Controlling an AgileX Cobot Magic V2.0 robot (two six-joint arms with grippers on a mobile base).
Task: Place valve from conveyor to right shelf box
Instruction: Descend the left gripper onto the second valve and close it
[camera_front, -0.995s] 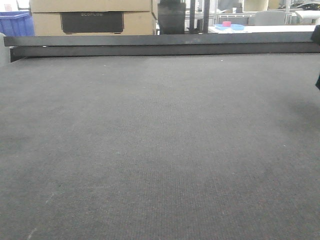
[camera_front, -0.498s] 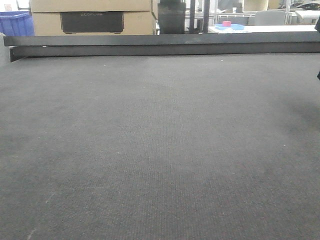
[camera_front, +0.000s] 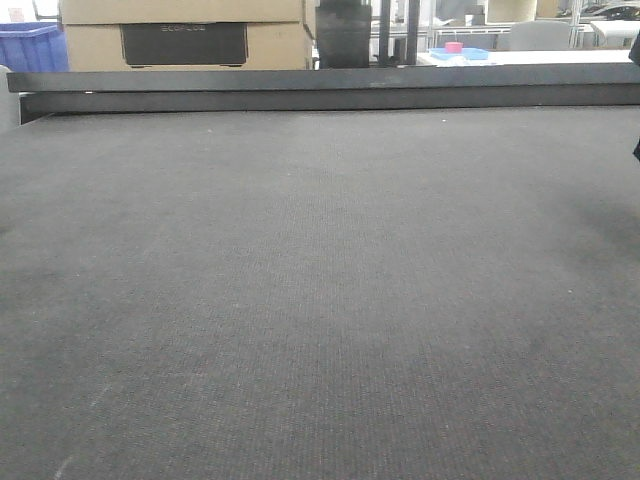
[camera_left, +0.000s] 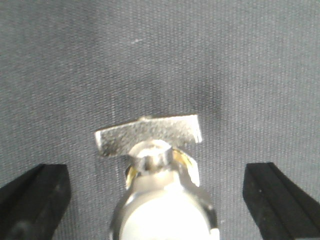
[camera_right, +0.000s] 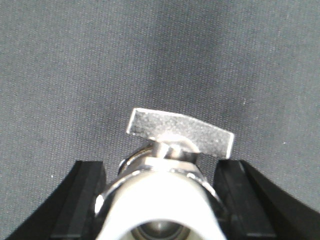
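Right gripper (camera_right: 162, 172): fingers (camera_right: 87, 195) narrow, tight against both sides of the valve (camera_right: 180, 132) body, looks clamped. Valve sits over the conveyor (camera_front: 320, 300); can't tell if it's lifted off. Gripping the round body probably leaves the flat handle clear. Left gripper (camera_left: 156, 172): spread wide, straddling a second valve (camera_left: 150, 132) lying on the conveyor, no contact, likely lined up for a pick. Front view of the conveyor shows neither valve. Shelf box in view behind the conveyor. Grasp stage, carry not yet done.
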